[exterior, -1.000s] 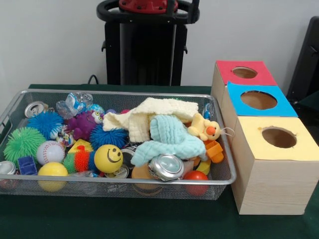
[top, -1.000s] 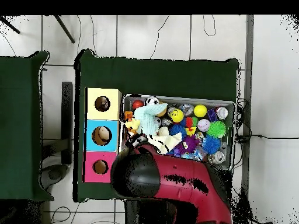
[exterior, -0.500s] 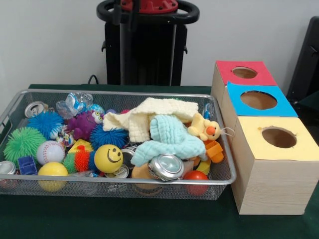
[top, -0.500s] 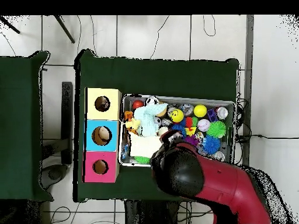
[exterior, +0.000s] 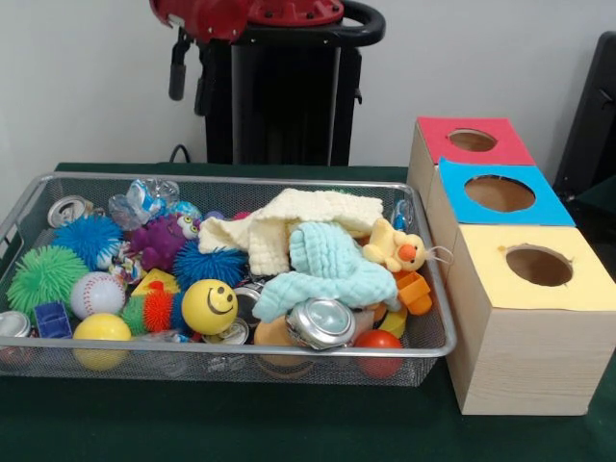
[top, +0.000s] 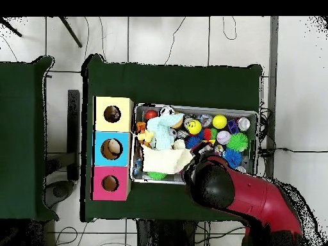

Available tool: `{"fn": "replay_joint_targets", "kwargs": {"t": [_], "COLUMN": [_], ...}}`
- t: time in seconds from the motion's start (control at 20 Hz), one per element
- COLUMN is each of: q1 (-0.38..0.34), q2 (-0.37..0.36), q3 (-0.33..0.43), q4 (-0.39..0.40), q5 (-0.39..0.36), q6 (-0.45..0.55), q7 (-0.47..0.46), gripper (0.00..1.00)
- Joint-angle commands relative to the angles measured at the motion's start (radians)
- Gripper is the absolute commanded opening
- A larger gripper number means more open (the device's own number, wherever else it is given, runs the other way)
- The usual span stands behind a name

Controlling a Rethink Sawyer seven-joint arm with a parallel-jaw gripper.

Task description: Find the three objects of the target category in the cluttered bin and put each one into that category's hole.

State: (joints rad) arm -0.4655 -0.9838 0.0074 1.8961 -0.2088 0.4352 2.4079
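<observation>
End effector (exterior: pixel 192 82) partly cut off above bin (exterior: pixel 231 358), grip state unclear; arm (top: pixel 250 198) hides bin corner overhead

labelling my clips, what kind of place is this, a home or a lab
Most likely a robotics lab, not a home: a red robot arm over a green-covered table, a wire bin of mixed toys, and three wooden boxes with colour-coded holes.

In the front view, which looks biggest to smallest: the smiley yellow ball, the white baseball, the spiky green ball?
1. Spiky green ball, clearly largest.
2. Smiley yellow ball.
3. White baseball, smallest, though close to the smiley ball, which lies slightly nearer the camera.
</observation>
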Motion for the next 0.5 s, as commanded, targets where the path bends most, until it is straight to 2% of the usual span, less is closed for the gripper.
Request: {"fn": "replay_joint_targets", "kwargs": {"t": [0.05, 0.5], "q1": [-0.046, -0.053], "q2": [0.122, 0.203], "q3": [0.095, 0.093], "q4": [0.034, -0.002], "q5": [-0.074, -0.133], "q6": [-0.092, -0.180], "q7": [-0.067, -0.049], "gripper": [1.00, 1.00]}}
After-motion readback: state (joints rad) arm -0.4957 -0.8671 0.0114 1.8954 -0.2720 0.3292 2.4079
